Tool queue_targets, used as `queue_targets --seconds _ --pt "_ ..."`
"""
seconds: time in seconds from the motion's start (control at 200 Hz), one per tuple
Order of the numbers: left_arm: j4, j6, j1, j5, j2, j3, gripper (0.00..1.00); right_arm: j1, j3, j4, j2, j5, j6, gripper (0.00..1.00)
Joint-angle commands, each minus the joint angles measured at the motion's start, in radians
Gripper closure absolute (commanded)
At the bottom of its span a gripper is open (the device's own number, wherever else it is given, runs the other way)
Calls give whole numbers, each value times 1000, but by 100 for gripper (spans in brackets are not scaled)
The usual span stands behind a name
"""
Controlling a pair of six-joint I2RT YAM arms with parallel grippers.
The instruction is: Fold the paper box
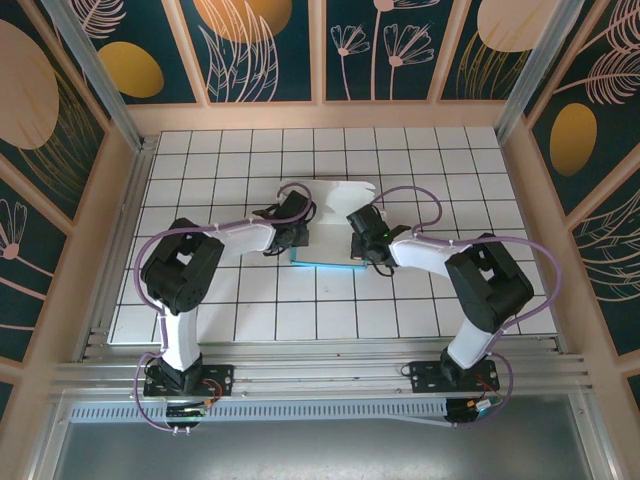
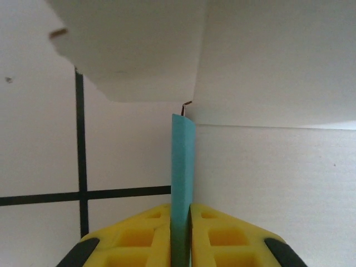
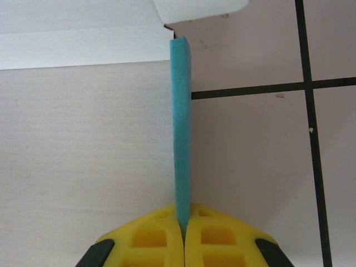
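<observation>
Cardboard of the paper box [image 1: 330, 208] lay mid-table on the tiled table [image 1: 400, 300], between the arms. At its left, the left gripper [image 2: 180, 218] was opening around an upright turquoise flap [image 2: 182, 161]; at its right, the right gripper [image 3: 182, 218] clamped the opposite flap [image 3: 181, 122].

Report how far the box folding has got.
Done: two side walls of the paper box stand upright. In hand: the left fingers are opening around the left wall, and the right fingers pinch the right wall. Left: the far flaps are unfolded, pale side showing, so the box isn't closed.
</observation>
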Motion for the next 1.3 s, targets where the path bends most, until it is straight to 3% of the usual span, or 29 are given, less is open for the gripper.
queue_targets --seconds 0.0,0.175,0.45,0.766,0.861,0.946,1.001,1.066,1.246,1.296 --pt "-175 15 -14 -93 48 -14 77 23 20 4 22 7 5 94" --pt "-130 3 -13 15 16 -52 76 22 18 -3 24 27 5 94" --pt "-184 6 -15 -78 17 -41 98 23 8 -4 22 38 14 94" --pt "-272 22 -23 -213 28 -18 89 23 7 1 19 44 4 94" --pt "-241 19 -25 -189 31 -33 82 22 3 9 19 42 4 94" --pt "-159 -7 -26 -114 41 -66 84 23 -5 25 18 36 7 94" --pt "-122 -30 -28 -70 54 -81 90 22 -6 29 19 28 8 94" --pt "-129 -45 -42 -91 72 -74 100 25 -5 27 19 21 11 94" --pt "-150 -38 -47 -122 50 -67 100 25 -13 26 10 24 12 94" --pt "-148 -36 -48 -113 33 -65 94 25 -14 27 7 24 14 94"
